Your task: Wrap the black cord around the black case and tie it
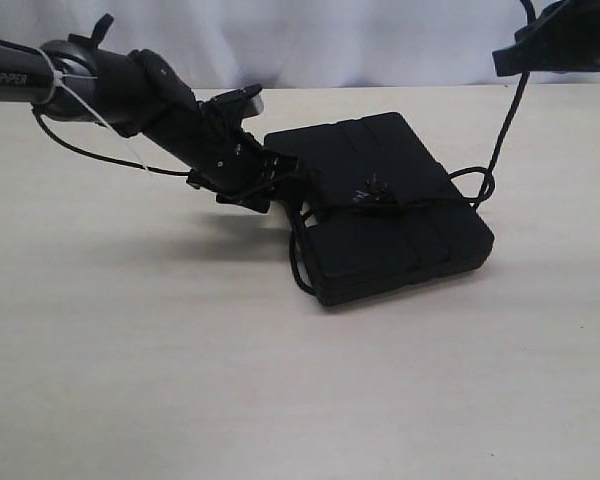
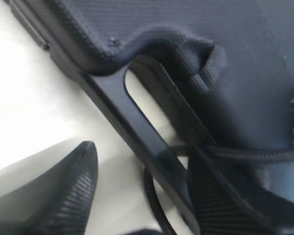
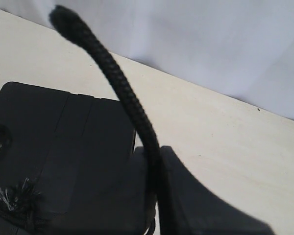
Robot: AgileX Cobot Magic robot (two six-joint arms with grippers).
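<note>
Nearest, a slack loop of the black cord point(image 1: 296, 258) droops off the near-left edge of the black case point(image 1: 400, 250) toward the table point(image 1: 130, 380). That slack suggests the wrap is not yet drawn snug. Further in, the cord crosses the top of the case from left to right as one band. A knot with a frayed tuft point(image 1: 375, 188) sits about midway along it, so a turn is on and some knot exists, though I can't tell whether it binds the band. At the right edge of the case the cord bulges into a small open loop point(image 1: 477, 185), then climbs steeply toward the far right.

At the left edge of the case, the left gripper point(image 1: 278, 185) reaches in from the far left, its arm sloping low and its wrist tipped toward the case. Its fingers point(image 2: 68, 196) are spread, one over the table and the other over the case, with the case's handle point(image 2: 152, 147) running between them. It grips nothing; my guess is it is placed to steady the case against the pull.

Farthest and highest, the right gripper point(image 1: 520, 52) hangs well above the table at the far right. It appears closed on the cord a little short of its end, which pokes out past the fingers. The line down to the case looks nearly straight — a tightening pull, I'd judge.
</note>
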